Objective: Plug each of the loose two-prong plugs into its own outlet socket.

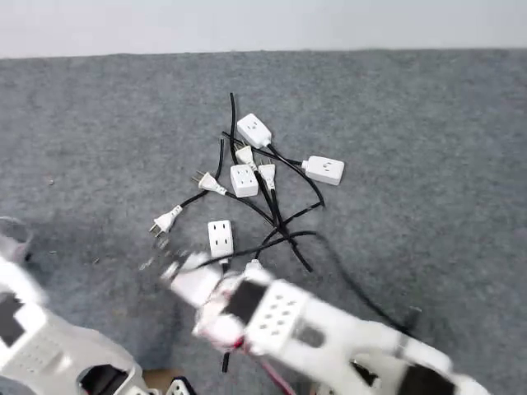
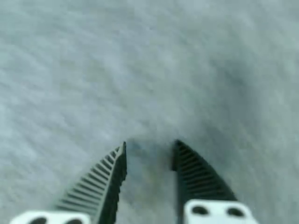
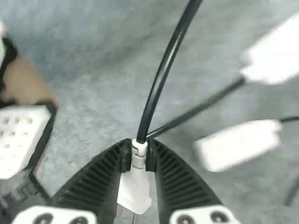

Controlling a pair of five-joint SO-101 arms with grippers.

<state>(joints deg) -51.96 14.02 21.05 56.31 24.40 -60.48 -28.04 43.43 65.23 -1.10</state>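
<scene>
With the right end effector [image 3: 138,144] pinched on the flat sides of the white two-prong plug [image 3: 134,184], near the middle of the surface [image 1: 428,123] and just on the near side of the closest outlet socket [image 1: 220,238], note the black cord [image 3: 163,79] leading out past the tips, hinting at prongs aimed back toward the wrist. Turn the wrist to point the prongs at the slots, square both up, then push straight in. Bring the left end effector [image 2: 149,147], spread and empty above bare surface, across to brace the light socket, likely to skid otherwise
</scene>
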